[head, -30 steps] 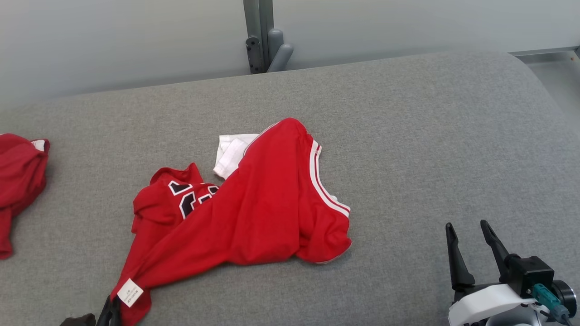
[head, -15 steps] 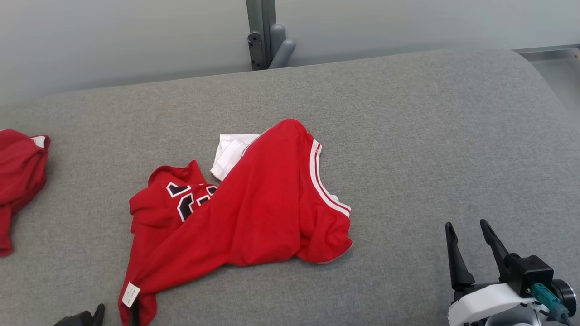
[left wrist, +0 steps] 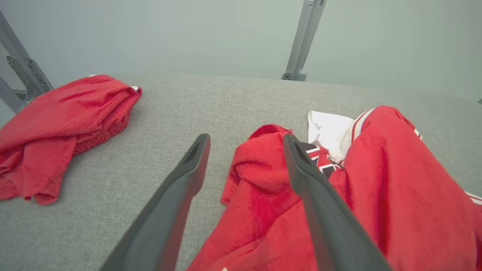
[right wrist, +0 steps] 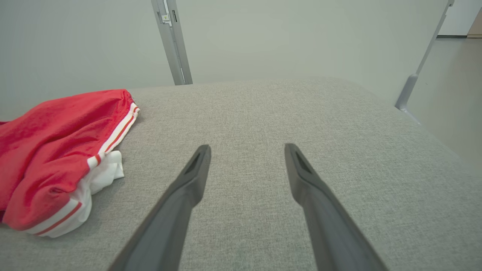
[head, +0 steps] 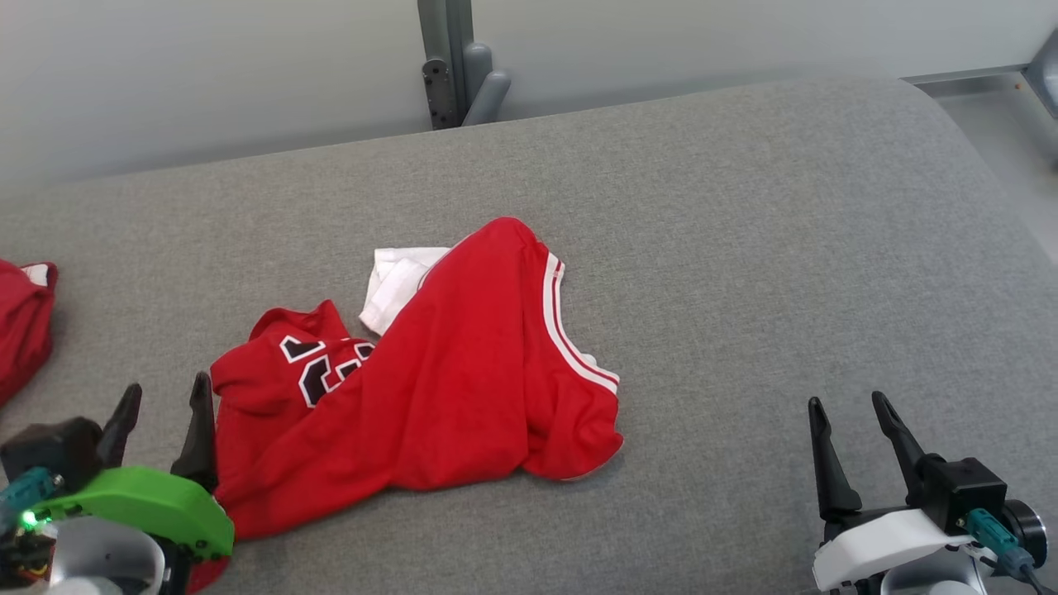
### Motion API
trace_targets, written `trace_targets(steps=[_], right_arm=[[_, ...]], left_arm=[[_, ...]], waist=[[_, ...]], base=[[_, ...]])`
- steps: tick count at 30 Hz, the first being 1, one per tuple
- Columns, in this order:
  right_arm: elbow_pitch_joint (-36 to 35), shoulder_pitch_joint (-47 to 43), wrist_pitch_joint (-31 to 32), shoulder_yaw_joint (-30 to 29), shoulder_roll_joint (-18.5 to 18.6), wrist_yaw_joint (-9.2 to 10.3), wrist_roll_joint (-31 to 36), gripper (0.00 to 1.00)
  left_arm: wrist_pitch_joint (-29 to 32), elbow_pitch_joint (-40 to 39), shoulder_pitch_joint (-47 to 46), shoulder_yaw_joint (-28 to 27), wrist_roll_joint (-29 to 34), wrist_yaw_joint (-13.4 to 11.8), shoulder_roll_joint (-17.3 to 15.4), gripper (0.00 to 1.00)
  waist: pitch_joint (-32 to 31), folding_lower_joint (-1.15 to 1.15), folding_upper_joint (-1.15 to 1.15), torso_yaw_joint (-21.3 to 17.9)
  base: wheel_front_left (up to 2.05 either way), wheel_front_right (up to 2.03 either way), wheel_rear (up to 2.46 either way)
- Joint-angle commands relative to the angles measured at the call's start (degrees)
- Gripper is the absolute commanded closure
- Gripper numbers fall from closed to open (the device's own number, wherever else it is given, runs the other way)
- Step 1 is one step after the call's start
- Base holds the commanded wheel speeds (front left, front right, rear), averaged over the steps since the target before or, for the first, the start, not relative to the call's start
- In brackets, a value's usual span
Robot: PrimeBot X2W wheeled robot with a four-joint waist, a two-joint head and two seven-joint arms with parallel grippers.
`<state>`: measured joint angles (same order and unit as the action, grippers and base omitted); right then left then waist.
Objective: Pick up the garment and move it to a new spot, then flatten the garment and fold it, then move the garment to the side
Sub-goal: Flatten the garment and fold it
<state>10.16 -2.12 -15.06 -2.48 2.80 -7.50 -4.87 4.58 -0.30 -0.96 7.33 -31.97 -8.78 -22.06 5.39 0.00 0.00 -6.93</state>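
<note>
The crumpled red jersey with white trim and black numerals [head: 430,397] lies in a heap on the grey fabric-covered surface [head: 744,248], a little left of the middle and closer to the near edge. Some white cloth is turned out at its far side, and the striped hem faces right. The left gripper [head: 165,384] stands just beside the left edge of the jersey. Its two dark fingers are spread apart and grasp nothing; in the left wrist view one finger is above bare grey fabric and the other crosses in front of the red cloth. The right gripper [head: 846,400] waits near the right side, well apart from the jersey, also spread and empty above the bare surface. Since the jersey is bunched and not flat, the flattening step seems to come next. The two grippers probably stand on either side so that each can take one edge and pull the cloth smooth. A second red cloth bundle [head: 21,330] rests at the far left, well apart, and should stay undisturbed.
</note>
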Motion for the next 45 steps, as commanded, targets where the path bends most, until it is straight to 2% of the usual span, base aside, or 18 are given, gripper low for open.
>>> trace_targets(steps=[1,5,10,21,29,37,38,39,43,45], right_arm=[[-0.09,0.36,-0.17,0.19,0.19,0.02,-0.16,0.0],[-0.29,1.22,-0.17,0.24,0.16,0.02,-0.63,0.0],[-0.69,2.34,-0.17,0.3,0.17,0.02,-0.97,0.0],[-1.54,5.36,-0.17,1.02,0.15,0.02,-2.68,0.0],[-1.62,6.21,-0.17,2.1,0.16,0.02,-3.99,0.0],[-1.57,6.55,-0.17,2.07,0.16,0.02,-4.18,0.0],[-1.46,6.73,-0.17,2.07,0.17,0.02,-4.18,0.0],[-1.36,6.91,-0.17,2.1,0.16,0.01,-4.16,0.0],[-1.15,6.85,-0.17,1.85,0.17,0.02,-4.13,0.0],[-1.11,6.28,-0.17,1.53,0.16,0.01,-3.85,0.0]], left_arm=[[0.7,-0.64,-1.37,0.09,0.32,-0.16,-0.68,0.0],[3.95,-2.25,-6.13,2.01,0.42,0.93,-1.15,0.0],[7.8,1.54,-15.13,5.16,0.43,3.22,-0.45,0.0],[16.39,22.33,-34.55,12.43,2.34,10.32,0.24,0.0],[16.52,37.25,-40.57,13.38,2.61,12.46,-0.52,0.0],[16.42,44.79,-42.02,14.07,0.82,14.02,0.98,0.0],[16.29,45.33,-42.15,14.36,0.84,14.45,1.24,0.65],[15.94,45.86,-42.32,14.58,0.73,14.76,1.5,1.0],[12.04,46.01,-43.91,15.18,0.47,15.51,2.01,1.0],[7.84,45.27,-45.74,13.94,0.66,14.27,2.25,1.0]], waist=[[0.62,0.0,0.0,-1.02],[1.95,0.0,0.0,-2.82],[4.64,0.0,0.0,-5.07],[10.9,0.0,0.0,-10.22],[13.24,0.0,0.0,-13.1],[13.85,0.0,0.0,-13.4],[13.81,0.0,0.0,-13.37],[13.74,0.0,0.0,-13.32],[12.99,0.0,0.0,-12.84],[12.36,0.0,0.0,-12.27]], base=[[0.0,0.0,0.0],[0.0,0.0,0.0],[0.0,0.0,0.0],[0.0,0.0,0.0],[0.0,0.0,0.0],[0.0,0.0,0.0],[0.0,0.0,0.0],[0.0,0.0,0.0],[0.0,0.0,0.0],[0.0,0.0,0.0]])
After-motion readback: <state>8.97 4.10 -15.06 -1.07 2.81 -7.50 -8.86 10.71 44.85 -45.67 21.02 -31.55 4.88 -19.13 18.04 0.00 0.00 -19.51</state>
